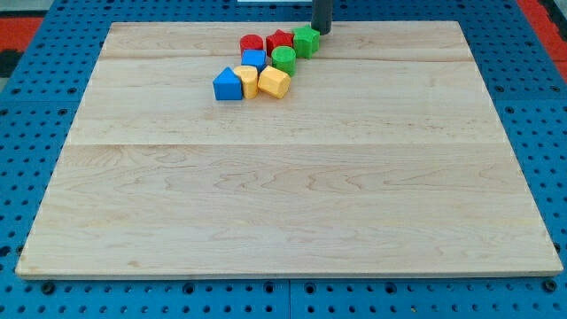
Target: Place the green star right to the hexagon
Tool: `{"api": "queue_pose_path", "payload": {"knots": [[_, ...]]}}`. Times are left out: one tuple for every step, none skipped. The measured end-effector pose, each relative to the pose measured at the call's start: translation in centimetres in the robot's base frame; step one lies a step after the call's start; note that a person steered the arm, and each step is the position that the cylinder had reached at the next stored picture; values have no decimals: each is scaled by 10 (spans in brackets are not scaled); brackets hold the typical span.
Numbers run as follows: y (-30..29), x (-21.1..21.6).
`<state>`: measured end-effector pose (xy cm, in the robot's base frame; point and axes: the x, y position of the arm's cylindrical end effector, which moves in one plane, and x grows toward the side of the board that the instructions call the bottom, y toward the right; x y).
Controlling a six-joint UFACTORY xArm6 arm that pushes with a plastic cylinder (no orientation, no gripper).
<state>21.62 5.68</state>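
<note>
Eight small coloured blocks are counted, all bunched in one cluster near the view's top, left of centre, on a pale wooden board (pixel 283 204) made of glued planks; the board is laid on a blue perforated base (pixel 27 177). Reds: two, a red cylinder (pixel 252 43) at the cluster's top left and a red star-like block (pixel 280 40) just to its right. Greens: two, the green star (pixel 306 41) at the cluster's top right end, touching or nearly touching the red star-like block, and a green cylinder (pixel 283 60) just below and to the view's left of it. Blues: two, a blue block of unclear shape (pixel 254 59) below the red cylinder, and a blue triangular block (pixel 228 85) at the cluster's bottom left. Yellows: two, a yellow block (pixel 247 81) just right of the blue triangular one, and a yellow hexagon (pixel 275 83) beside it, at the cluster's bottom right. The green star is thus seen above and slightly right of the hexagon, with the green cylinder between them. No containers are seen. The arm carries no pincer, only a dark rod; my tip (pixel 321 32) is seen at the board's top edge, just right of and touching or almost touching the green star.
</note>
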Motion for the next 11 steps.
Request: {"api": "queue_pose_path", "payload": {"knots": [[10,20],[18,29],[11,11],[8,-23],[-20,12],[-14,45],[-10,64],[-5,91],[-3,117],[-1,139],[1,148]]}}
